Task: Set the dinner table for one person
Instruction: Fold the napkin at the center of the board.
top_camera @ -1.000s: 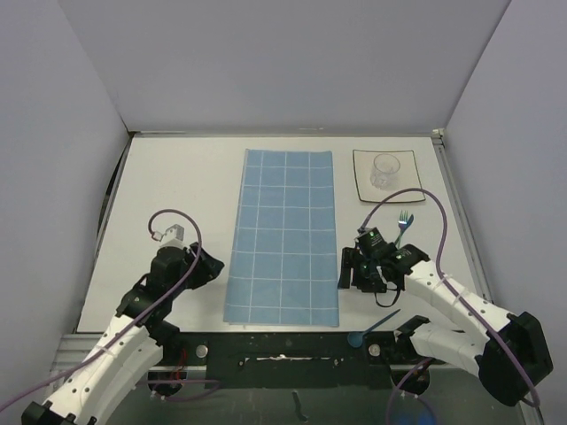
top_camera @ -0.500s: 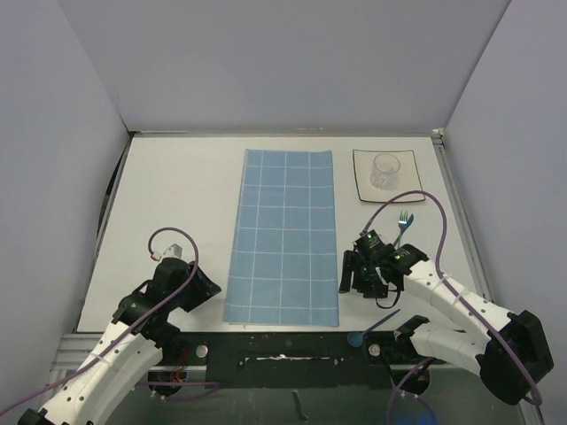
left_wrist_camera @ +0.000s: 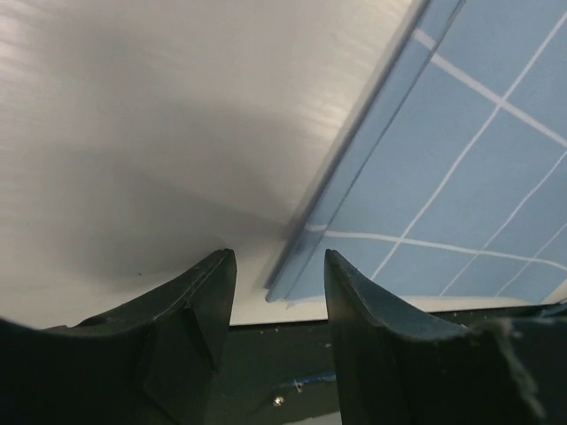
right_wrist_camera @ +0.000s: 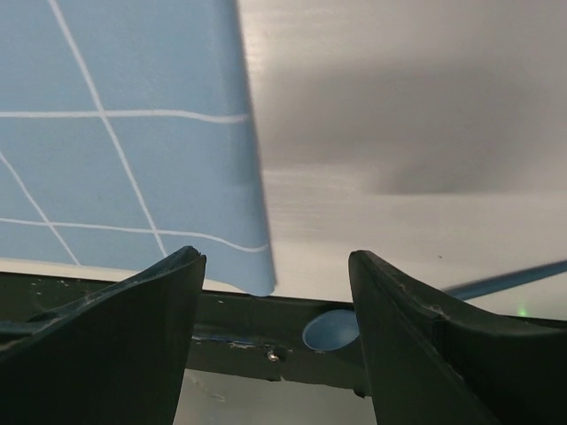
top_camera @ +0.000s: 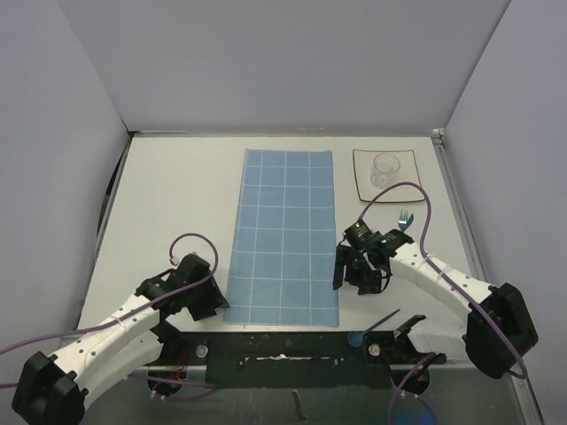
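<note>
The dinner table (top_camera: 177,195) is a matte white top with a blue grid placemat (top_camera: 285,235) lying along its middle. My left gripper (top_camera: 211,304) sits low at the mat's near-left corner, open and empty; in the left wrist view that corner (left_wrist_camera: 285,285) lies just beyond the gap between my fingers (left_wrist_camera: 199,301). My right gripper (top_camera: 350,274) hovers by the mat's right edge, open and empty. In the right wrist view the mat's near-right corner (right_wrist_camera: 255,266) shows between its fingers (right_wrist_camera: 394,301).
A square white plate (top_camera: 400,181) at the back right holds a clear glass (top_camera: 384,168). A blue fork (top_camera: 405,219) lies just behind the right gripper. A blue spoon (top_camera: 376,326) rests at the near edge, its bowl (right_wrist_camera: 330,329) over the dark front rail.
The left arm has dropped toward the near edge and swung right, bringing its gripper down to the mat's near-left corner. The right gripper has stayed by the mat's right edge.
</note>
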Action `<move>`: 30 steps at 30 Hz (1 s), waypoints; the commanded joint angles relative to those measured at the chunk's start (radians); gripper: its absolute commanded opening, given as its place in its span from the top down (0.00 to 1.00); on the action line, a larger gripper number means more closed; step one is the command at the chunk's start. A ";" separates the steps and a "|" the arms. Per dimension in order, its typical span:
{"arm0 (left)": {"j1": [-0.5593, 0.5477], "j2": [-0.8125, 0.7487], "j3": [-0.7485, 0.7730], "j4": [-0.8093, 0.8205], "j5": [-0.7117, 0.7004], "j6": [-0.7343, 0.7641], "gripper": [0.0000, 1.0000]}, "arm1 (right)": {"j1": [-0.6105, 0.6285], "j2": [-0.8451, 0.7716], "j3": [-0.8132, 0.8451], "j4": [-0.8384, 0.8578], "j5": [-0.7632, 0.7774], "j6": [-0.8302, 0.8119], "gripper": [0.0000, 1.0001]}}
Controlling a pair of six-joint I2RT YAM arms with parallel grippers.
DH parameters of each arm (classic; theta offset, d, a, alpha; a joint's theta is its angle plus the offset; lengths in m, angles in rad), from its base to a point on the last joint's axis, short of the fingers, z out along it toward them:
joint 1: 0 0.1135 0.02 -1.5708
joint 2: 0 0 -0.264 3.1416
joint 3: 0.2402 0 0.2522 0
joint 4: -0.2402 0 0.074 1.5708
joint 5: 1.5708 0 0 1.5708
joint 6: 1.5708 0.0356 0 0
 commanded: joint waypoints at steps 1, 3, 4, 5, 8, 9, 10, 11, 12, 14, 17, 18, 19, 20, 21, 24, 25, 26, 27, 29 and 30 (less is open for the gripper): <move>-0.113 0.078 0.028 0.096 -0.014 -0.094 0.56 | 0.002 0.093 0.132 0.021 -0.012 -0.049 0.33; -0.177 0.087 0.007 0.138 -0.036 -0.140 0.56 | 0.003 0.118 0.148 0.036 -0.013 -0.058 0.33; -0.202 0.086 -0.007 0.158 -0.043 -0.163 0.56 | 0.002 0.124 0.148 0.040 -0.015 -0.060 0.33; -0.219 0.084 -0.025 0.179 -0.048 -0.185 0.56 | 0.001 0.127 0.146 0.048 -0.019 -0.060 0.33; -0.246 0.078 -0.063 0.212 -0.050 -0.225 0.56 | -0.006 0.129 0.124 0.061 -0.032 -0.059 0.33; -0.250 0.074 -0.070 0.211 -0.050 -0.234 0.56 | -0.009 0.129 0.115 0.063 -0.035 -0.059 0.33; -0.255 0.070 -0.073 0.205 -0.051 -0.238 0.56 | -0.012 0.127 0.107 0.062 -0.038 -0.059 0.33; -0.257 0.066 -0.072 0.191 -0.055 -0.240 0.56 | -0.014 0.124 0.100 0.059 -0.038 -0.059 0.33; -0.258 0.062 -0.068 0.176 -0.060 -0.239 0.56 | -0.015 0.116 0.094 0.056 -0.037 -0.059 0.33; -0.258 0.053 -0.059 0.153 -0.073 -0.235 0.57 | -0.020 0.104 0.086 0.048 -0.035 -0.058 0.33; -0.258 0.045 -0.056 0.154 -0.087 -0.230 0.64 | -0.024 0.088 0.080 0.030 -0.025 -0.059 0.33; -0.258 0.046 -0.057 0.160 -0.091 -0.228 0.70 | -0.025 0.084 0.078 0.022 -0.021 -0.060 0.33; -0.258 0.049 -0.059 0.166 -0.093 -0.226 0.79 | -0.024 0.079 0.078 0.015 -0.019 -0.059 0.33; -0.257 0.054 -0.059 0.175 -0.095 -0.226 0.89 | -0.024 0.072 0.076 0.011 -0.017 -0.058 0.33; -0.258 0.065 -0.059 0.186 -0.096 -0.226 0.99 | -0.026 0.066 0.072 0.008 -0.017 -0.057 0.33; -0.258 0.108 -0.049 0.217 -0.095 -0.213 1.00 | -0.027 0.051 0.065 0.005 -0.014 -0.056 0.33; -0.258 0.125 -0.044 0.224 -0.094 -0.208 1.00 | -0.028 0.049 0.063 0.005 -0.014 -0.057 0.33; -0.258 0.140 -0.035 0.229 -0.094 -0.201 1.00 | -0.028 0.049 0.062 0.002 -0.014 -0.057 0.33; -0.258 0.155 -0.026 0.232 -0.095 -0.194 1.00 | -0.028 0.052 0.061 -0.002 -0.014 -0.057 0.33; -0.257 0.173 -0.008 0.229 -0.101 -0.183 1.00 | -0.031 0.054 0.059 -0.013 -0.019 -0.054 0.33; -0.258 0.177 -0.003 0.229 -0.104 -0.181 1.00 | -0.031 0.054 0.056 -0.023 -0.022 -0.051 0.33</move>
